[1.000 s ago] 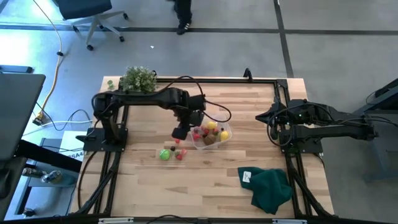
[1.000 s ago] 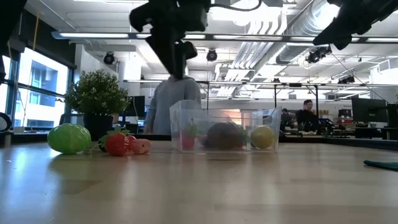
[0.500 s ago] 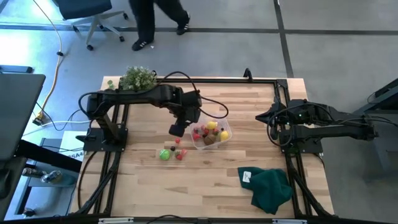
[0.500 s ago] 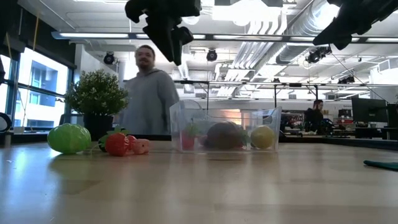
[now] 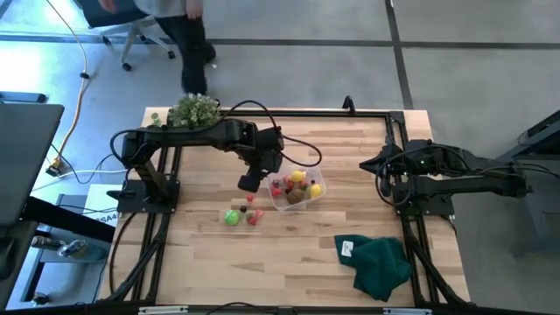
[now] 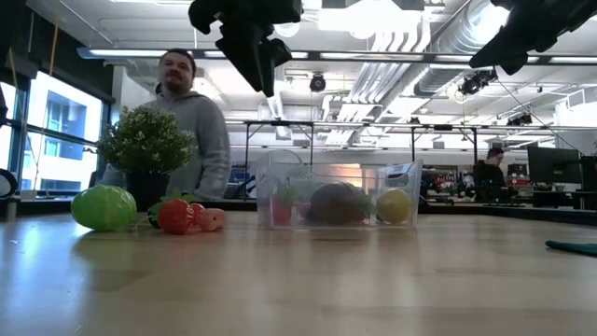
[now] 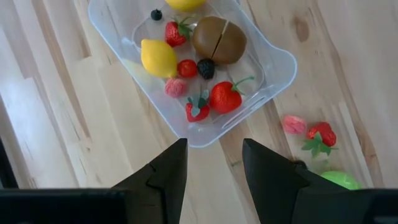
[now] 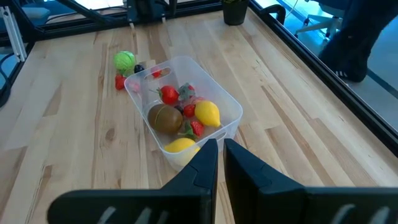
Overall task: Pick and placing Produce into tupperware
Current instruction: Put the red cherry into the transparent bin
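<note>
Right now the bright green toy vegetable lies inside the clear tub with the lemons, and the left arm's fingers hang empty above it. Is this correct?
Not quite. The bright green toy vegetable lies on the table outside the clear tub, as the high view shows. The lemons are indeed in the tub, and the left arm's fingers hang empty just beside it.

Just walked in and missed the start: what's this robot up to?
It is sorting toy produce into a clear tub. The left gripper hangs open and empty beside the tub's edge. A bright green piece, a red strawberry and a pink piece lie on the table beside the tub. The right gripper waits shut at the side.
</note>
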